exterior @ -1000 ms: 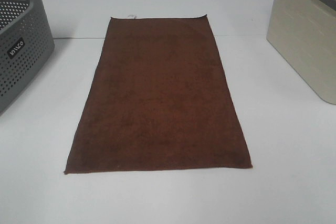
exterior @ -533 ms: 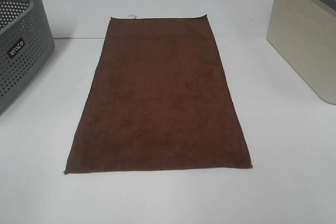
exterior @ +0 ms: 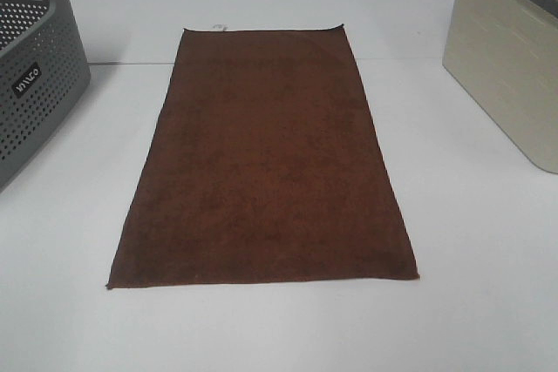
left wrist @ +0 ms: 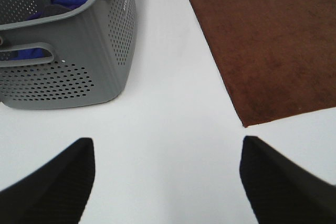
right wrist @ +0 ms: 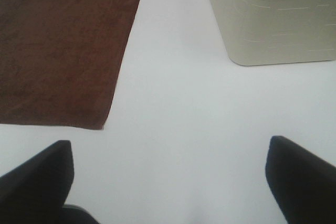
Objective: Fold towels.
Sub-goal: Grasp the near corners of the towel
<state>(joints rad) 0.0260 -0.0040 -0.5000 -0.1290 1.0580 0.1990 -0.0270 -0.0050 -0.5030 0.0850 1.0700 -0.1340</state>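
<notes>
Flat rectangular terry towel (exterior: 266, 158) on smooth white table (exterior: 475, 250); both jaws spread, empty.

A dark reddish-brown rectangular terry-cloth towel (exterior: 266, 158) lies spread flat, unfolded and in a single layer, near the middle of the white counter (exterior: 471, 241). Its long sides run away from the high camera, so one short edge lies nearest that camera and the other farthest. The cloth is plain in colour, bordered by thin hemmed edges. A small white tag (exterior: 218, 26) peeks out at the far short edge, close to the left corner. The surface looks smooth, and all four corners show; the far right corner sticks out a little.
</notes>
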